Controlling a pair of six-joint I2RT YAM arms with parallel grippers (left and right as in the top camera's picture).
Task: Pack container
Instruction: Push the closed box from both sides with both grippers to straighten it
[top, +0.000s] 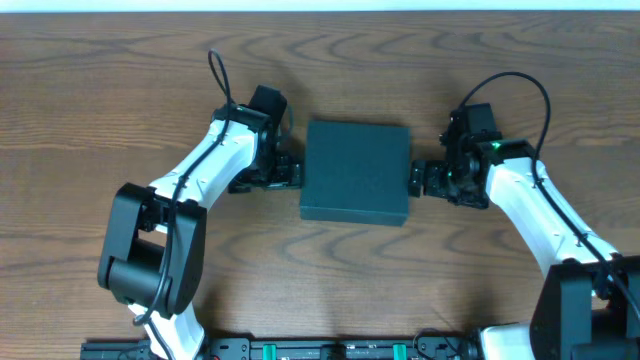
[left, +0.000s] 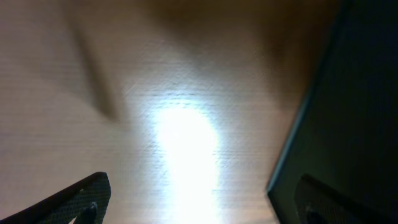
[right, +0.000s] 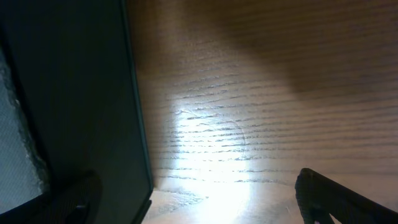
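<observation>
Left pincer (top: 291, 172): released, jaws spread wide, grasping nothing, just beside the left wall of the container (top: 356, 170). Right pincer (top: 420, 178): likewise released, just beside the right wall. The container sits at mid-counter (top: 100, 80), lid apparently down. Expect a rigid, matte, probably light box. Grip a wall edge or the lid's free rim, not the broad top.

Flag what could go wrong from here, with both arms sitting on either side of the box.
1. The left gripper and right gripper flank the container with fingers open; uneven pushing could twist or slide it on the table.
2. It looks shut from overhead; a finger catching the wrong edge may tip it rather than open it.
</observation>
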